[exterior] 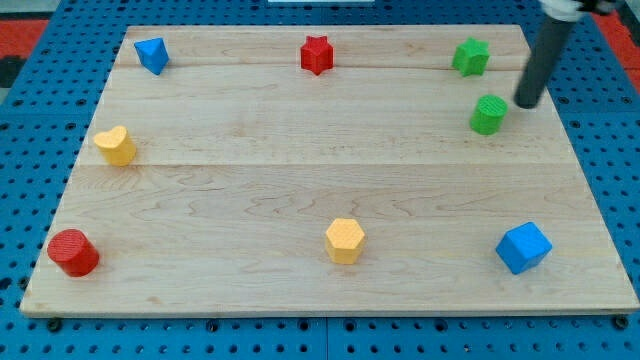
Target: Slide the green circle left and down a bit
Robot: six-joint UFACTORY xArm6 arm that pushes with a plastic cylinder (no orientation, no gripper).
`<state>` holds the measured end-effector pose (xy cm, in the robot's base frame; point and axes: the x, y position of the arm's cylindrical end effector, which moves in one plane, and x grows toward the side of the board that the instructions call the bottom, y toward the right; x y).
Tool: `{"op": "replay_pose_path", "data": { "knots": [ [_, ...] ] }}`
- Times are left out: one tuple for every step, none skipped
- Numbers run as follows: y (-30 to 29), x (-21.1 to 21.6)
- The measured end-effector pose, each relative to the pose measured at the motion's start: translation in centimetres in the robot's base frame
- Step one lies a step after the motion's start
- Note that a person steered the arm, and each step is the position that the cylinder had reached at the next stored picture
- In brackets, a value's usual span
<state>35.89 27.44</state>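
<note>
The green circle (488, 114) is a short green cylinder at the board's upper right. My tip (526, 103) is the lower end of a dark rod that comes down from the view's top right. It stands just to the right of the green circle and slightly higher in the view, with a small gap between them. A green star (471, 57) lies above the green circle, near the board's top edge.
On the wooden board (300, 170) lie a red star (317, 54) at top middle, a blue block (152, 54) at top left, a yellow heart (116, 145) at left, a red cylinder (73, 252) at bottom left, a yellow hexagon (345, 240) at bottom middle and a blue cube (523, 247) at bottom right.
</note>
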Motion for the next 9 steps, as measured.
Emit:
{"op": "replay_pose_path", "data": {
  "knots": [
    [-0.3,2.9],
    [-5.2,3.6],
    [-12.0,2.1],
    [-13.9,-0.7],
    [-13.6,1.6],
    [-8.5,3.1],
    [-6.3,-0.2],
    [-9.1,-5.4],
    [-14.8,-9.1]
  ]
}}
